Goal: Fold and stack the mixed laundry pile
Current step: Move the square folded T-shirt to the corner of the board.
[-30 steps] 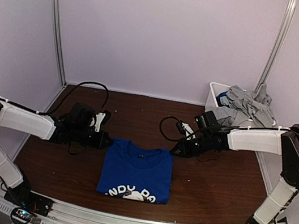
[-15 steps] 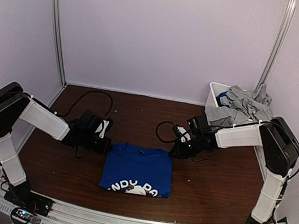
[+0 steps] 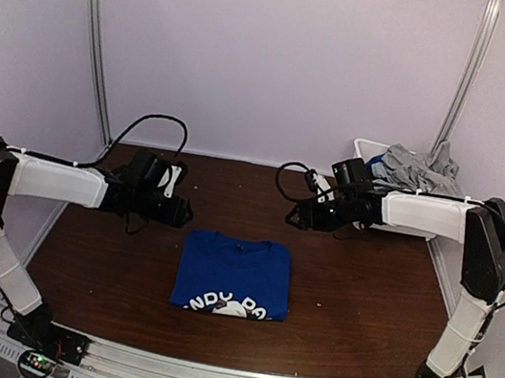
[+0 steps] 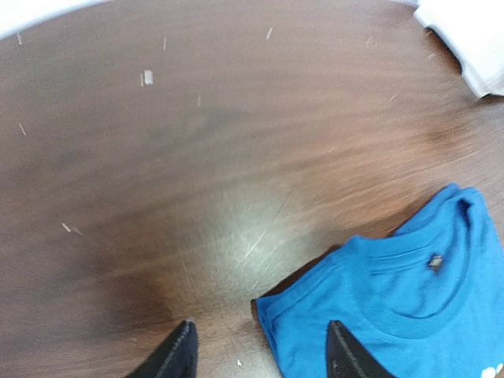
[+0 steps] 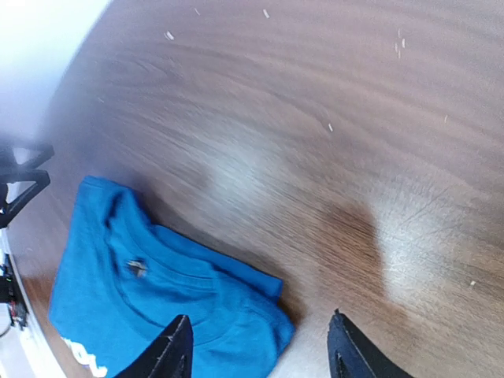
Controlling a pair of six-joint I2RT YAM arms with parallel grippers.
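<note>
Here, a royal-blue T-shirt [image 3: 231,276] with white print lies folded into a neat rectangle on the dark wooden table [image 3: 361,295]. Its collar points toward the far wall, and it sits near the middle of the table's front edge. The left gripper [image 3: 186,213] hangs just beyond the shirt's far left corner, and the overhead view shows no contact with the cloth. Its two black fingers [image 4: 183,356] stand apart with nothing between them, and its wrist camera looks down on the shirt's collar and shoulder. The right gripper [image 3: 294,219] hangs over bare wood beyond the shirt's far right corner, further from the shirt than the left one. Its fingers [image 5: 176,351] are likewise spread and hold nothing. At the far right corner of the table stands a white plastic bin [image 3: 363,152], with light-grey garments [image 3: 419,168] heaped in it and spilling over its rim. Small pale flecks dot the wood.
</note>
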